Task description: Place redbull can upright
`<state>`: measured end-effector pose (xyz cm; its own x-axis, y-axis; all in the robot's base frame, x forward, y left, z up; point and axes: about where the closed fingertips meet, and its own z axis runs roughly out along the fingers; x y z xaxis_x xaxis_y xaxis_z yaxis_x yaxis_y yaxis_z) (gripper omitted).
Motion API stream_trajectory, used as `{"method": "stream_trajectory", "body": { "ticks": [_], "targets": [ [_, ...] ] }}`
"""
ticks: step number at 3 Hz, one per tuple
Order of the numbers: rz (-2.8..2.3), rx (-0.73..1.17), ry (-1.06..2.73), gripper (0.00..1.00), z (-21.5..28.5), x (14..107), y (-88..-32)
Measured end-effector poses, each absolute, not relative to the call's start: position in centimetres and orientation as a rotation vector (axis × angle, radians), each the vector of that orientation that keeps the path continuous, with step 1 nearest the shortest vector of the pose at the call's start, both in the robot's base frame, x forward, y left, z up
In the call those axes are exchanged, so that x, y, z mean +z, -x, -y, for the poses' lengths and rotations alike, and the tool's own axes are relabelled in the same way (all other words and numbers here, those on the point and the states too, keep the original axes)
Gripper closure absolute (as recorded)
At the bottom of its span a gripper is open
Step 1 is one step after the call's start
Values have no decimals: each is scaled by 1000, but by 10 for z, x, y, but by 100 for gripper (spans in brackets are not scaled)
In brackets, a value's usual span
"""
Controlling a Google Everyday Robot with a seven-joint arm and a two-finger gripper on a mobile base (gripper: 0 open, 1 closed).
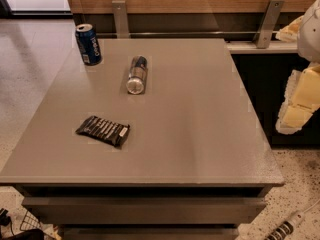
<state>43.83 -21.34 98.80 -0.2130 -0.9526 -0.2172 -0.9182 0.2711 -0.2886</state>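
The redbull can [137, 74] lies on its side on the grey table [200, 134], in the back left part, with one shiny silver end facing the front. It is slim, silver with dark blue patches. My gripper [298, 104] shows as white and pale yellow parts at the right edge of the view, off the table's right side and far from the can. It holds nothing that I can see.
A blue Pepsi can [89, 44] stands upright at the table's back left corner. A black snack packet [103, 130] lies flat at the front left. A wooden wall panel with metal brackets [120, 16] runs behind the table. A power strip [285, 228] lies on the floor at the right.
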Motion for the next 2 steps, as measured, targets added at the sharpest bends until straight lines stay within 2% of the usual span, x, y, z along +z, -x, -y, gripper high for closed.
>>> {"method": "stream_trajectory", "body": {
  "ticks": [2],
  "targets": [
    [-2211,-75,1637,0,207,989,-455]
  ]
}}
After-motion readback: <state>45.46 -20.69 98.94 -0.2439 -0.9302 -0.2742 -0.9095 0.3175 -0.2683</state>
